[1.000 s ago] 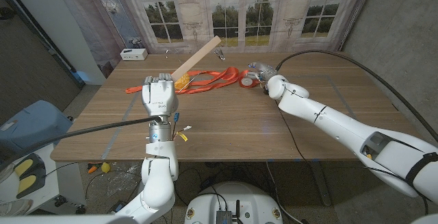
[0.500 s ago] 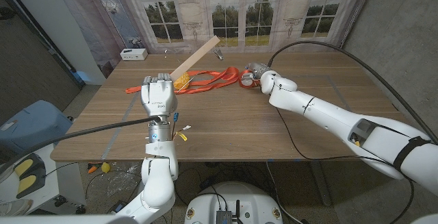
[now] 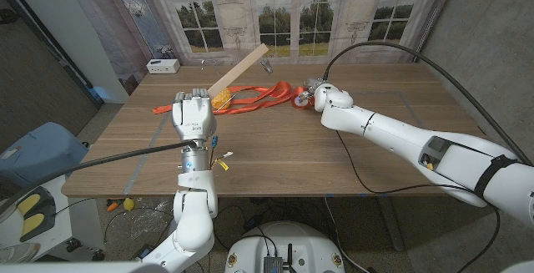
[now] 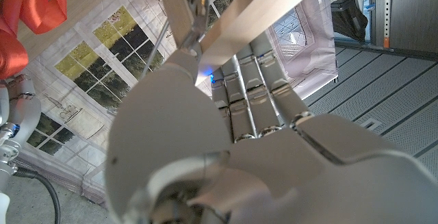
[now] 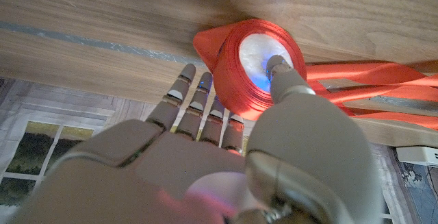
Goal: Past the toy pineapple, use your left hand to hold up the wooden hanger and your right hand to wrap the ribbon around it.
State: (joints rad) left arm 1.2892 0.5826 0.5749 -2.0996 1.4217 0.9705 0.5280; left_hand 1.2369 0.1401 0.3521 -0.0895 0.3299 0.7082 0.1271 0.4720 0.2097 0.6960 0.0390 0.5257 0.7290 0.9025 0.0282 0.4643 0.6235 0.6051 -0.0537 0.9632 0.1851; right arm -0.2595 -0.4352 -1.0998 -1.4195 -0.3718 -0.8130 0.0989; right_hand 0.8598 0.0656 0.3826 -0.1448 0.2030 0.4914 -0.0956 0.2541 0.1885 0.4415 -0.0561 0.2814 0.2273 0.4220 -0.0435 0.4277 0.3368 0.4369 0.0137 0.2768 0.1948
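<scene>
Orange ribbon (image 3: 265, 95) lay on the surface beyond my left hand (image 3: 193, 116), which gripped the tilted wooden hanger (image 3: 239, 71), while my right hand (image 3: 319, 95) closed on the spool (image 5: 256, 63), so I judged lifting it over came next.

Wooden table (image 3: 275, 152) carries orange ribbon (image 3: 259, 98) and white box (image 3: 161, 66).

The right hand (image 3: 321, 96) has lowered toward the table, closing on the ribbon spool (image 3: 300, 100).
</scene>
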